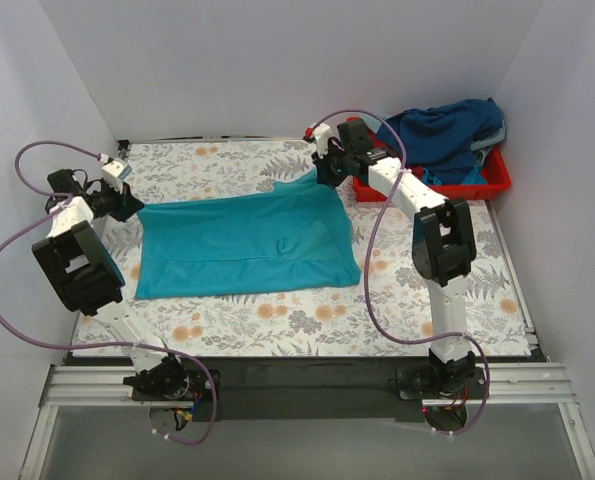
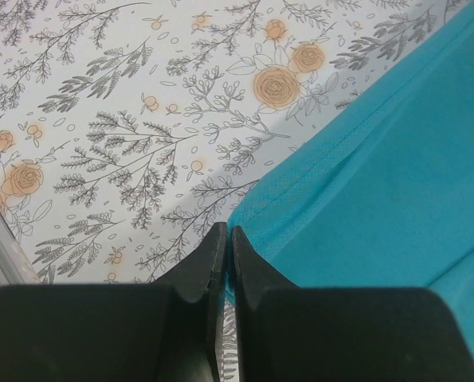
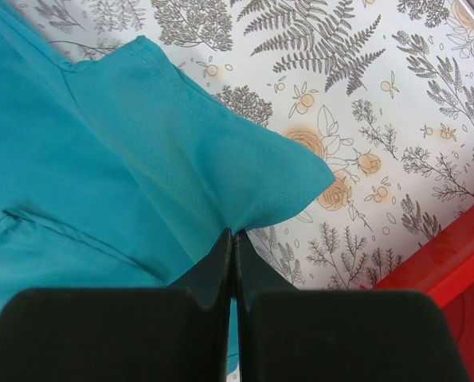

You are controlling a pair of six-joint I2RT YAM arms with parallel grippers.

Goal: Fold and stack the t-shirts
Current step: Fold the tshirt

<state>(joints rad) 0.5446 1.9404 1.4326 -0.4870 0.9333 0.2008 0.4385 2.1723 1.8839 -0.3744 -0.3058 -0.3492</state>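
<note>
1. Teal cloth is pinched in both sets of jaws. The left gripper is closed on a hem corner of the teal t-shirt near the table's left edge. The right gripper is closed on a puckered corner of it toward the far right corner.
2. Outward from those pinches, the shirt lies spread, mostly flat, across the middle of the floral-print table.
3. Beyond the right gripper, a red tray sits in the far right corner, holding a heaped navy t-shirt with some teal cloth.
4. Risk: both pinches sit at the very edge of the cloth, so a lift or pull could slip the hem free. Uneven travel between the arms would skew or bunch the fold. The right arm also works close to the tray.
5. No brand, label or writing is readable.
</note>
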